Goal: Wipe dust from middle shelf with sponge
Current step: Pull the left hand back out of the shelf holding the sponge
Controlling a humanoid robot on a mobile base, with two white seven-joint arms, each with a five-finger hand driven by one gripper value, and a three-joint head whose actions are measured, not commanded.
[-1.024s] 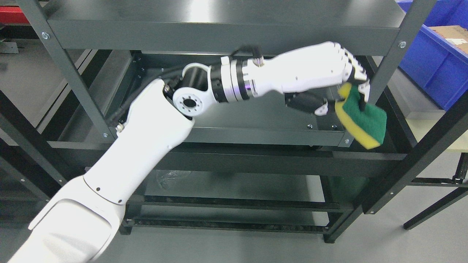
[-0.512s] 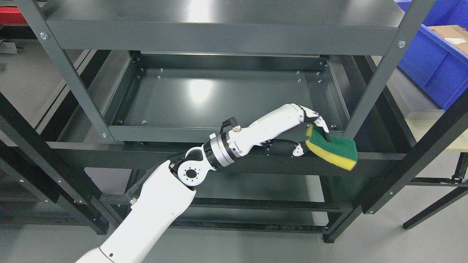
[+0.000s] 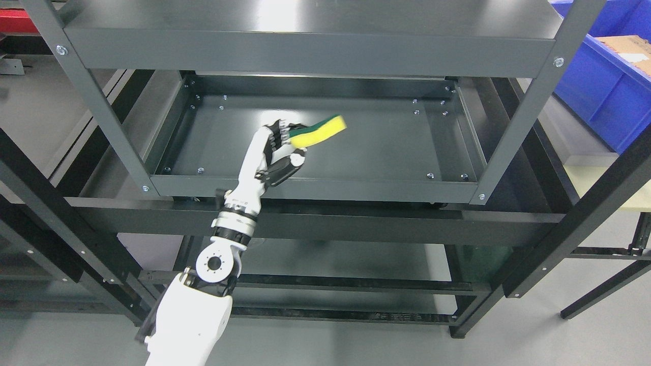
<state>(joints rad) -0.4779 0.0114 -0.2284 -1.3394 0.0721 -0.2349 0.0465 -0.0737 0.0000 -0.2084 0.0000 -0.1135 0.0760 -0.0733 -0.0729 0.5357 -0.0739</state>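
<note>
Sponge [image 3: 319, 131], yellow and green, sits gripped in the left robot hand [image 3: 274, 152] above the middle shelf [image 3: 386, 147]. Bare shelf stretches right of it; the front lip lies just below the wrist.

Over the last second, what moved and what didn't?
The left hand swung from the rack's right front post, dipped past the front rail, then moved left and in over the middle shelf. It carried the sponge throughout, fingers clamped on it; the yellow side now faces the camera. The rack and blue bin stayed put.
</note>
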